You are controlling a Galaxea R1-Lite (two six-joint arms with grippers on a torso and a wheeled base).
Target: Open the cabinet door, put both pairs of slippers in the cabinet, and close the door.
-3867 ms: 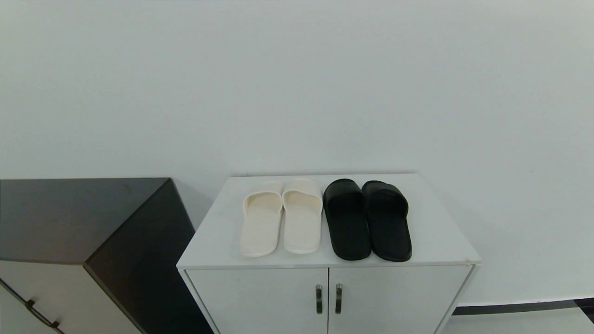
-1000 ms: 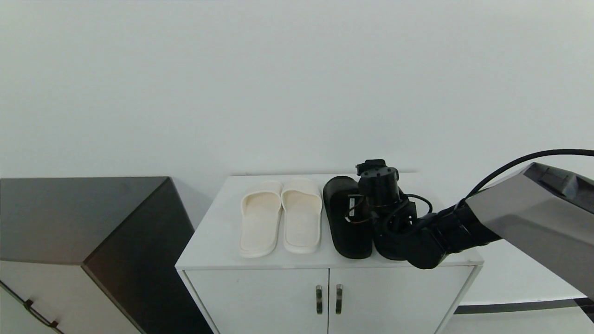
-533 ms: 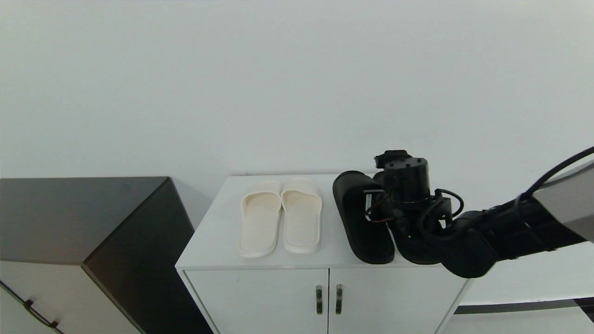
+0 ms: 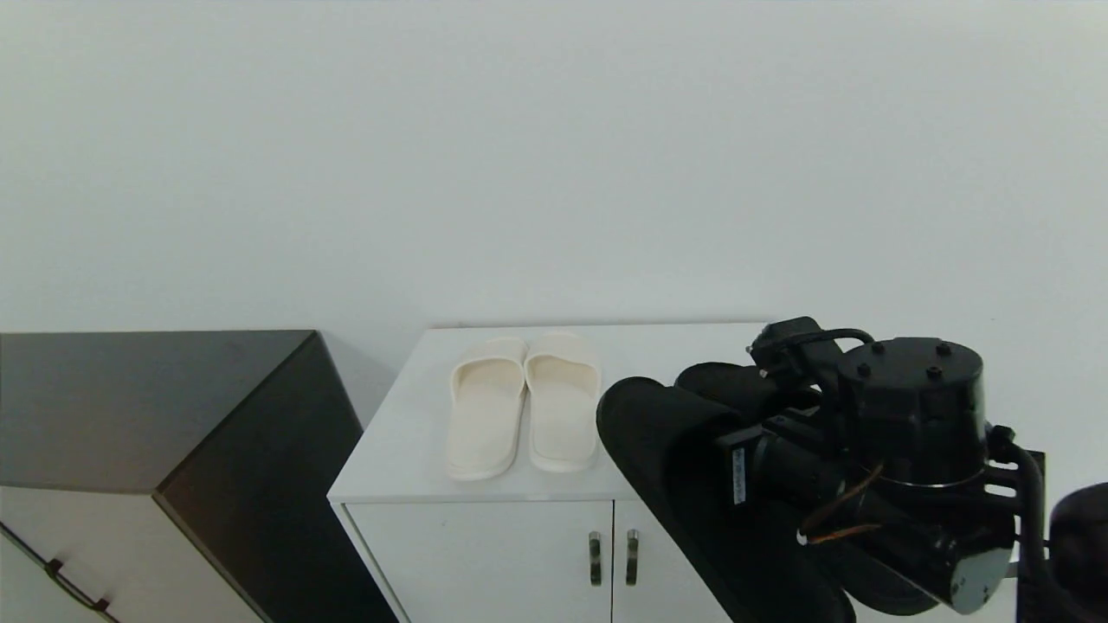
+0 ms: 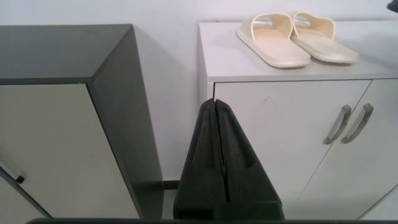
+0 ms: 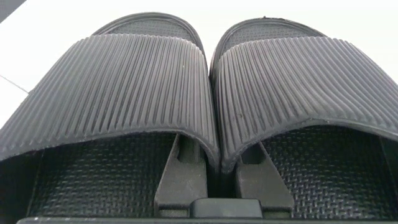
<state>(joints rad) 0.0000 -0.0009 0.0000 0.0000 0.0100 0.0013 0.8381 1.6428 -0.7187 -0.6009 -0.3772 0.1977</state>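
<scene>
Right gripper (image 6: 214, 163) is clamped on the pair of black slippers (image 6: 143, 87), one finger inside each shoe, pinching their touching inner walls together under the ribbed straps. In the head view the black slippers (image 4: 666, 433) hang in the air, tilted with the toe ends uppermost, in front of the right side of the white cabinet (image 4: 394, 450). The white slippers (image 4: 524, 402) lie side by side on its top, toes toward the wall. Both cabinet doors (image 4: 485, 554) are shut, their two handles (image 4: 612, 558) close together at the centre. Left gripper (image 5: 219, 155) has its fingers pressed together on nothing, facing the white cabinet's left edge, beside a dark cabinet (image 4: 130, 398).
</scene>
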